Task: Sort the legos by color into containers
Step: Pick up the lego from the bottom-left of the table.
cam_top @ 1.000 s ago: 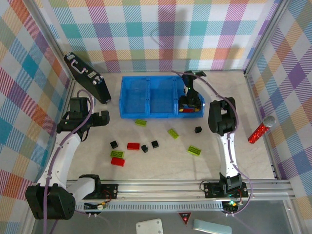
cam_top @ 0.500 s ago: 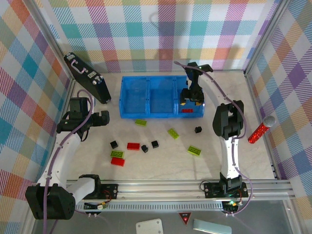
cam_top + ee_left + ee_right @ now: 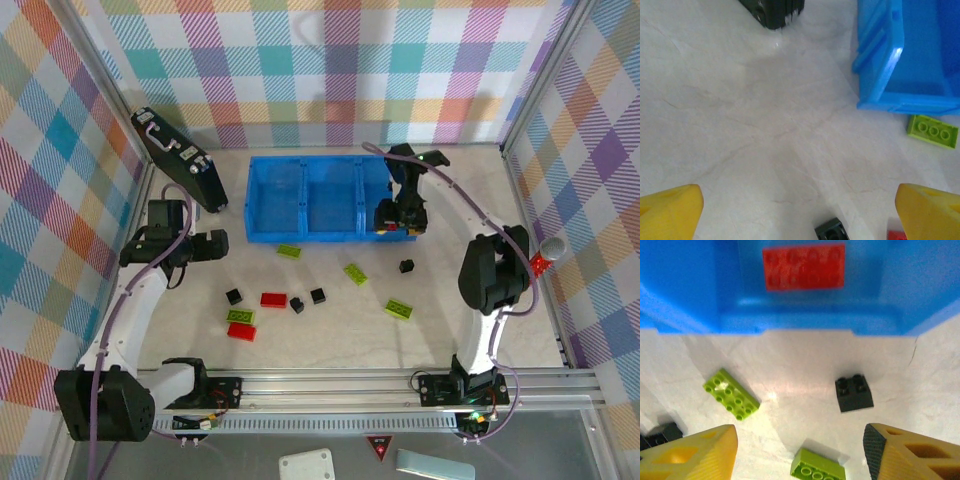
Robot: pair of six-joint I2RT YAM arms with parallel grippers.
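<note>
The blue tray [image 3: 305, 200] holds three containers side by side. A red lego [image 3: 803, 266] lies in the right one. My right gripper [image 3: 802, 455] hangs open and empty over the tray's front wall [image 3: 392, 228]. Below it on the table lie a black lego [image 3: 854, 392] and two green legos [image 3: 731, 393] [image 3: 817, 467]. My left gripper [image 3: 215, 245] is open and empty left of the tray [image 3: 800, 220]. Near it are a black lego [image 3: 831, 231] and a green lego [image 3: 932, 131]. More legos sit mid-table: red [image 3: 273, 299], green [image 3: 240, 316], red [image 3: 241, 332], black [image 3: 233, 296].
A black case [image 3: 180, 160] leans at the back left, close to the tray's left end. A red cylinder [image 3: 540, 262] lies at the right wall, partly behind my right arm's elbow. Plaid walls close in the table on three sides.
The right gripper rose from the right container, leaving the red lego inside, then came back toward the tray's front wall. Its elbow swung right. The left gripper shifted slightly.
</note>
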